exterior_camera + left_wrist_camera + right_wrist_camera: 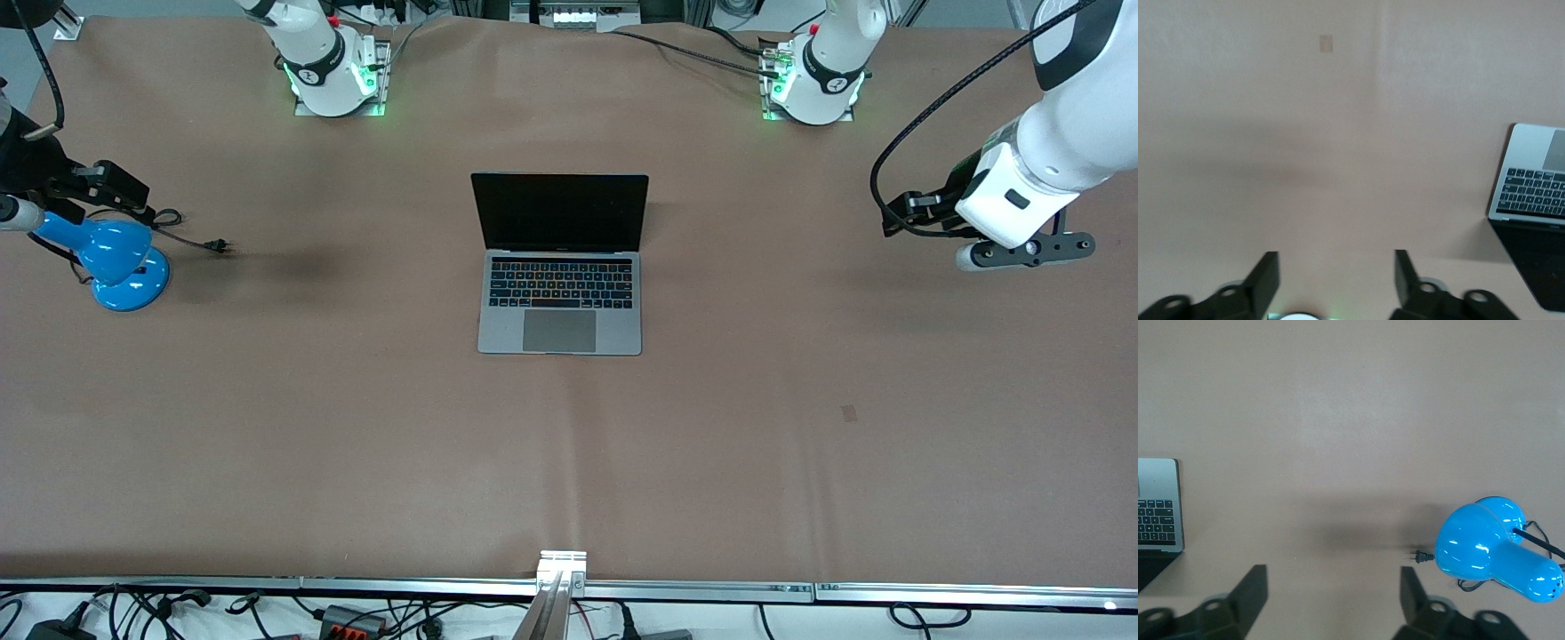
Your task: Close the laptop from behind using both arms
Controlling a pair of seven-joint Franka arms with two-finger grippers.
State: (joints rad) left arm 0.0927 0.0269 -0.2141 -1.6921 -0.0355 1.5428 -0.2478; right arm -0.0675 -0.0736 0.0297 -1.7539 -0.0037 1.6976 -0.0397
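Observation:
The grey-silver laptop (560, 293) stands open at the middle of the table, its black screen upright and facing the front camera. My left gripper (1031, 252) hangs over bare table toward the left arm's end, well apart from the laptop. In the left wrist view it (1336, 257) is open and empty, with the laptop's corner (1535, 193) at the edge. My right gripper (27, 212) hangs at the right arm's end, over the blue lamp. In the right wrist view it (1332, 570) is open and empty, with the laptop's corner (1158, 507) at the edge.
A blue desk lamp (120, 258) lies on the table toward the right arm's end, its cord and plug (218, 245) trailing toward the laptop. The lamp (1491, 547) also shows in the right wrist view. The arm bases (333, 76) stand at the table's back edge.

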